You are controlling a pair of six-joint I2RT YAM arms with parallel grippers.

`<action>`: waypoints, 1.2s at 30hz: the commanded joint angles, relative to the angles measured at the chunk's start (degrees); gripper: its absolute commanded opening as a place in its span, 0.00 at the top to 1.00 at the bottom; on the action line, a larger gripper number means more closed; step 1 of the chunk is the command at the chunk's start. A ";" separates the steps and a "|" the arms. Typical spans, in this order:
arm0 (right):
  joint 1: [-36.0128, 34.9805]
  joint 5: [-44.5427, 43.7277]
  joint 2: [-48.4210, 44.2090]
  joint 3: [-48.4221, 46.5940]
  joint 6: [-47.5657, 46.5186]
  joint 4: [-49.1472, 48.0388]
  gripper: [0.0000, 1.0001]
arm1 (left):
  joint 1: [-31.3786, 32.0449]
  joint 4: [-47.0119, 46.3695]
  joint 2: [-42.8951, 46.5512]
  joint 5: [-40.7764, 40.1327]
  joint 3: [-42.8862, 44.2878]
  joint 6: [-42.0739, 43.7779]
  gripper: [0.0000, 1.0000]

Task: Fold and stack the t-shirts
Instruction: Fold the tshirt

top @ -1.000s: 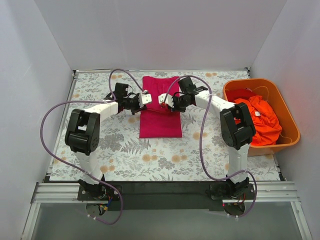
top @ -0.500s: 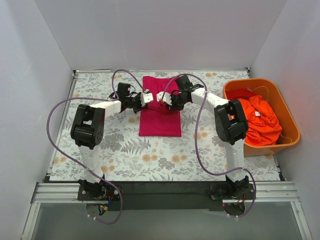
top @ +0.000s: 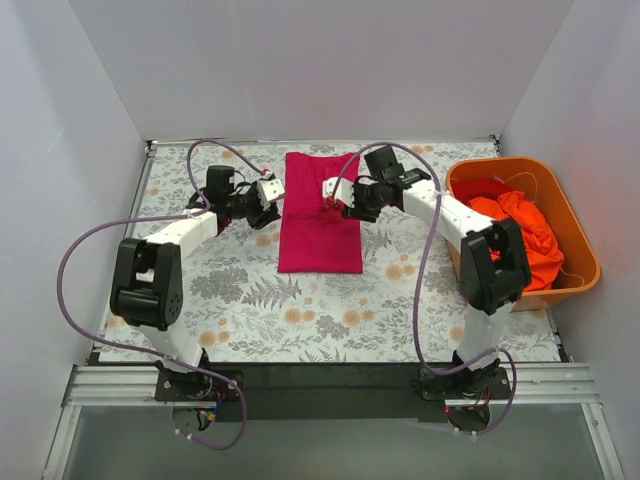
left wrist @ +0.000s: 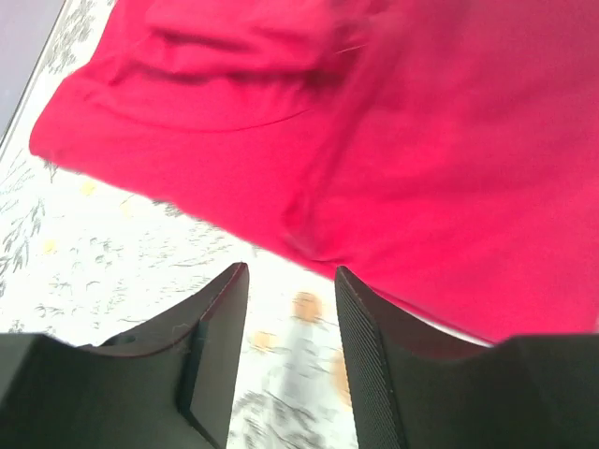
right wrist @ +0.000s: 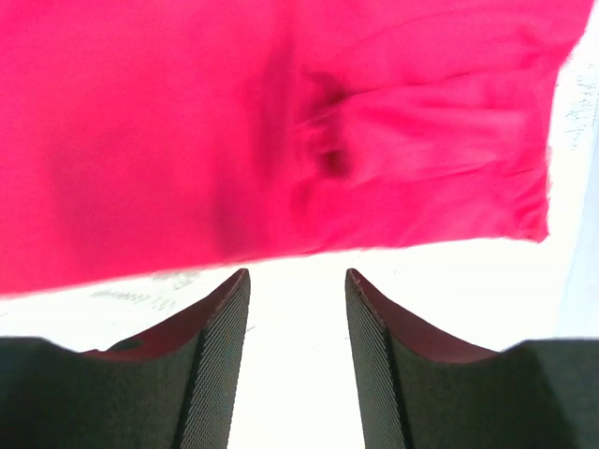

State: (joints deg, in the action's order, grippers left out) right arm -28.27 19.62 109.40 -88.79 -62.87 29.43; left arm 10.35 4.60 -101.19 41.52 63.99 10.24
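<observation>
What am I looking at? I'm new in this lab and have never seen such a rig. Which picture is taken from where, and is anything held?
Two robot arms are bolted at the near edge of a flowered table. The overhead picture shows both: the left gripper and the right gripper are at the two sides of a folded magenta t-shirt. At right, an orange tub holds crumpled orange-red t-shirts. The two close-ups come from a camera on each wrist, looking past that gripper's black fingers at the magenta cloth. Both grippers are open and hold nothing.
</observation>
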 commanded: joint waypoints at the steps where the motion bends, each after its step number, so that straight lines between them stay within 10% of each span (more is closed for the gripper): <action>1: -3.36 1.39 -7.27 7.83 1.08 2.03 0.49 | 2.21 4.71 7.40 4.63 -5.70 1.36 0.58; 29: -9.26 -4.14 -5.16 27.35 4.34 -6.49 0.64 | 9.07 7.79 7.58 -3.01 -21.53 9.88 0.57; 36: -9.17 -5.55 -6.39 27.01 4.77 -6.49 0.94 | 9.07 7.96 7.76 -4.43 -19.61 8.75 0.93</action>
State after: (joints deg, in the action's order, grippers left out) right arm -37.56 16.47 102.78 -62.78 -58.26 21.54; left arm 19.27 10.33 -93.56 39.44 43.70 18.57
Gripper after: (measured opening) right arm 0.094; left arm 0.105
